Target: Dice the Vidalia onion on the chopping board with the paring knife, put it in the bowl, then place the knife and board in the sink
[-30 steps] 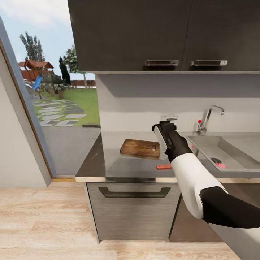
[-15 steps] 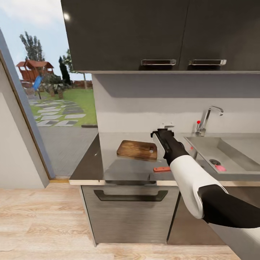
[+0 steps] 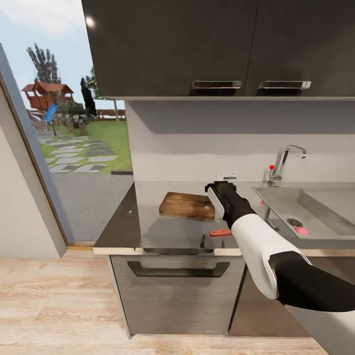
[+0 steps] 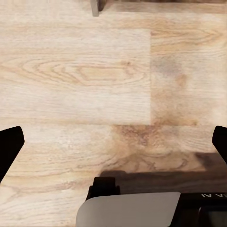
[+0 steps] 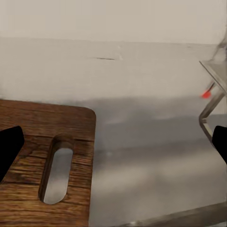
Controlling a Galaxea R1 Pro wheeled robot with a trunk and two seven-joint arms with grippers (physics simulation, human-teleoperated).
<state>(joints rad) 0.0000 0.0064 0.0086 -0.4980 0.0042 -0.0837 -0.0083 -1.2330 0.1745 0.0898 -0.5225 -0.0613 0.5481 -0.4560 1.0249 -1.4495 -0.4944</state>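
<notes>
Barely any change in the last half second: head view has nudged a little, right arm still reaches over the counter, nothing on the counter has moved relative to the rest.

Near: wood plank floor in front of the dark grey cabinets, with the drawer handle just under the counter lip. Left wrist view looks down at that same floor; left gripper fingertips sit at opposite edges of the picture, so spread wide, holding nothing.

Countertop next. Paring knife lies flat near the front edge, red handle showing, just at 7 o'clock of the right forearm, apart from the board. Chopping board lies flat behind it, at about 10 o'clock from the knife, handle slot toward the sink end.

Right gripper hangs above the counter just past the board's slot end, at about 2 o'clock of the board, not touching it. In the right wrist view its fingertips are at the picture's far edges: wide open, empty, with the board's slot corner and bare countertop between them.

Sink is at 3 o'clock of the gripper; a pink-red item lies by the drain, too small to identify. Tap with red dot is behind the basin. Wall cabinets overhead; garden through the opening at 9 o'clock.
</notes>
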